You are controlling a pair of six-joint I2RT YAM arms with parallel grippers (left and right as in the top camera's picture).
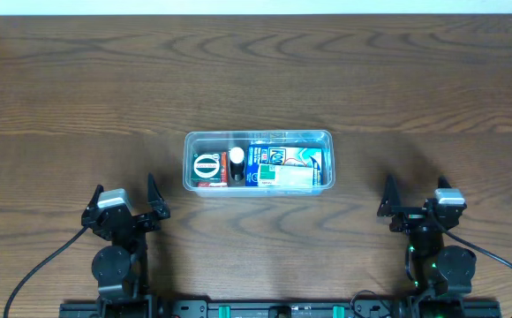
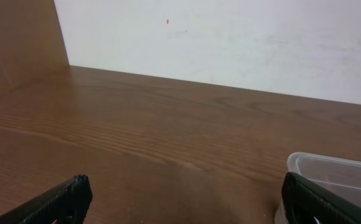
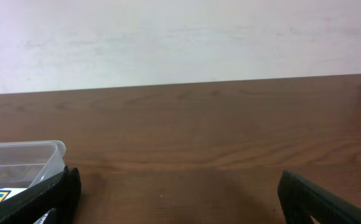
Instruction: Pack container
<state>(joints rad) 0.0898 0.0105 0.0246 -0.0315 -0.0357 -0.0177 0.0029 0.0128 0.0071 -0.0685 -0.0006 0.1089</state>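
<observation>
— Looking down from overhead, you had the container sitting near the middle of the table, long side across, between your two arms and a little ahead of them. What was in it?

— You could see a dark green-and-white packet at its left end, a small dark item with a white top just beside that, and a blue-and-white packet filling the right part.

— And your claws?

— Your left gripper had its fingers spread wide with nothing between them. It was near the container's left end but apart from it, and its wrist camera caught only a corner of the rim at the lower right. Your right gripper was spread the same way, bare, and farther off from the right end.

— How would you have expected the container to handle?

— My guess was light even with its load. The walls looked thin, so it would likely flex if you pinched hard, and the clear plastic looked smooth enough to slip. The rim seemed the stiffest part. I'd have had you take a short end wall, one finger inside and one outside just under the rim. Steadying both ends at once would also have worked. Squeezing the long sides looked likely to bow them.
</observation>
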